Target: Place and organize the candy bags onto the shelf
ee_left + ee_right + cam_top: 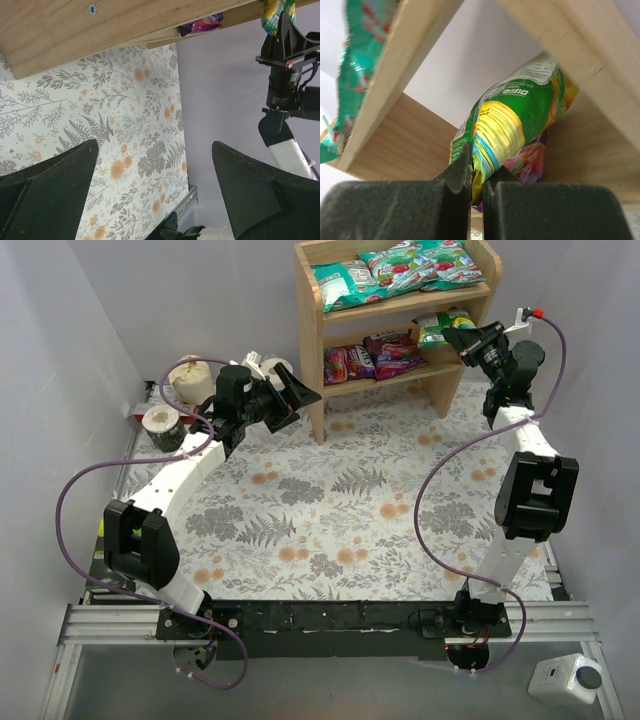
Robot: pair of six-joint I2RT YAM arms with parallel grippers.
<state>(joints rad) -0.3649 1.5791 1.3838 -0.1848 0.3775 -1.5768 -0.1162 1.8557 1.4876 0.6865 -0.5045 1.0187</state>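
Right jaws pinch the green bag (512, 130) at the shelf (311, 360), lower tier, beside purple bags (375, 358). Left jaws spread near its side panel; paper rolls (190, 380) behind.

Our table (330, 510), covered in a fern-and-flower print
We see the shelf (312, 350) standing at its far side and a few rolls (190, 378) at the far left corner.

lab test cell, plain white walls (60, 360), bolted arms
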